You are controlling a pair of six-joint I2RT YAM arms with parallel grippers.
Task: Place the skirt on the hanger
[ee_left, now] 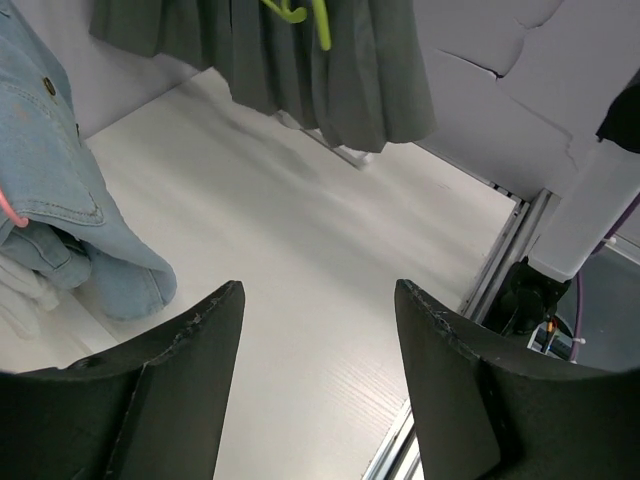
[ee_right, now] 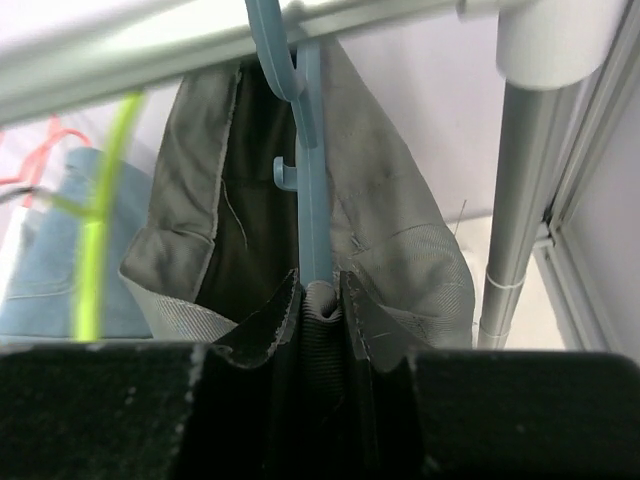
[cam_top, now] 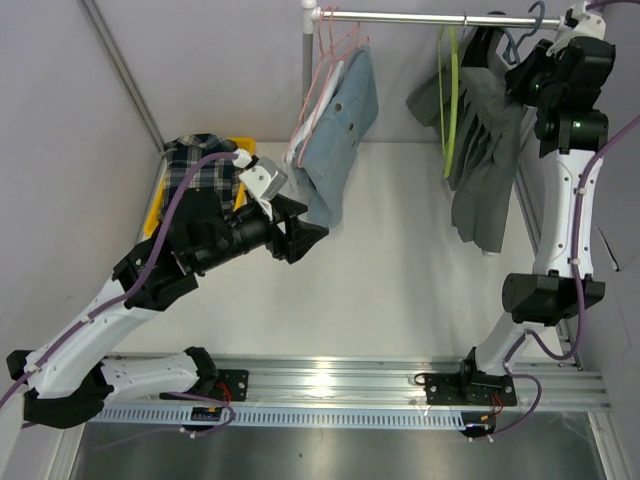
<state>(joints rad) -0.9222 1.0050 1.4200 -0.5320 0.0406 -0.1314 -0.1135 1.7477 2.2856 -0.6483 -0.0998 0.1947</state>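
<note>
The grey skirt (cam_top: 482, 160) hangs from the rail (cam_top: 430, 17) at the back right, draped about a blue hanger (ee_right: 311, 150) whose hook is over the bar. My right gripper (ee_right: 320, 296) is up at the rail, shut on a fold of the skirt's (ee_right: 405, 235) grey fabric just below the hanger's stem. From above, the right gripper (cam_top: 522, 72) sits against the top of the skirt. My left gripper (cam_top: 308, 236) hovers open over the table's left middle, nothing between its fingers (ee_left: 190, 345), pointing toward the grey skirt (ee_left: 300, 70).
A lime green hanger (cam_top: 452, 90) hangs just left of the grey skirt. A denim garment (cam_top: 345, 120) on pink hangers (cam_top: 325, 50) hangs at the rail's left end, close to my left gripper. A yellow bin (cam_top: 243, 146) with plaid cloth (cam_top: 205, 165) sits far left.
</note>
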